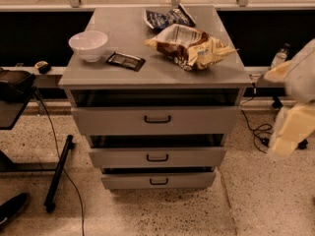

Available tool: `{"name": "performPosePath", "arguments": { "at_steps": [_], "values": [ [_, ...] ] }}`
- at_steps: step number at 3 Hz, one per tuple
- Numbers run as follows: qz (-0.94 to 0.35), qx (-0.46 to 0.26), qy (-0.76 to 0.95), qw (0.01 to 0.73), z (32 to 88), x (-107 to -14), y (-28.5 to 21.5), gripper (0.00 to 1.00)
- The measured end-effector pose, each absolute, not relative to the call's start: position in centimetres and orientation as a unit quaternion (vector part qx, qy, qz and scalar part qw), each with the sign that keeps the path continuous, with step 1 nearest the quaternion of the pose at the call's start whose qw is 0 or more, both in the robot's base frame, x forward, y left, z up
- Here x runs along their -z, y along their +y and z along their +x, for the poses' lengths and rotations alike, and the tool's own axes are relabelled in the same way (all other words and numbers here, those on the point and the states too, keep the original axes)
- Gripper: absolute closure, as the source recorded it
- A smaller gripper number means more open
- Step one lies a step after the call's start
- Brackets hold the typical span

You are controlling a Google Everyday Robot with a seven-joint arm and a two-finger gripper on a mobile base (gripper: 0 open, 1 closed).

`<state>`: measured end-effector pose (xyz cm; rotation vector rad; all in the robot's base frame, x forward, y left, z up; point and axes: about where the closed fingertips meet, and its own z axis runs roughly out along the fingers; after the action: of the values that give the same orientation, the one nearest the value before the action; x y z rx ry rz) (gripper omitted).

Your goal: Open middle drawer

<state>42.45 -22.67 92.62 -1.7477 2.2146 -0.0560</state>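
The gripper (290, 132) hangs at the 3 o'clock edge of the view as a pale, smeared cream shape, with the arm (301, 72) just above it at 12 o'clock. The pincer is wide apart. It touches nothing and stands well apart from the grey cabinet (231, 77).

From the gripper, the middle drawer (197, 157) lies toward 8 o'clock, in the centre of the cabinet's stack of three. Its small black loop handle (157, 157) sits at the middle of the front panel, and a dark strip shows along the panel's upper edge. The top drawer (197, 120), with the tallest front, is at its 12 o'clock. The bottom drawer (192, 181), the slimmest, is at its 6 o'clock.

On the cabinet top, a crumpled brown and cream snack bag (189, 45) lies nearest the gripper's side. A blue packet (167, 17) is at the bag's 11 o'clock, partly under it. A flat dark wrapper (126, 60) lies at the bag's 9 o'clock, and a white bowl (88, 44) stands just beyond at 10 o'clock.

Black cables (258, 132) trail on the speckled floor between cabinet and gripper.
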Motion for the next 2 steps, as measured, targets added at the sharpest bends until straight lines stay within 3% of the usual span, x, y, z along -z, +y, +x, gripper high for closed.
{"name": "performPosePath", "arguments": {
  "at_steps": [1, 2],
  "values": [
    [-0.639, 0.064, 0.756, 0.127, 43.4, -84.8, -23.9, 0.0],
    [-0.649, 0.033, 0.755, 0.087, 41.9, -75.2, -29.0, 0.0]
  ]
}}
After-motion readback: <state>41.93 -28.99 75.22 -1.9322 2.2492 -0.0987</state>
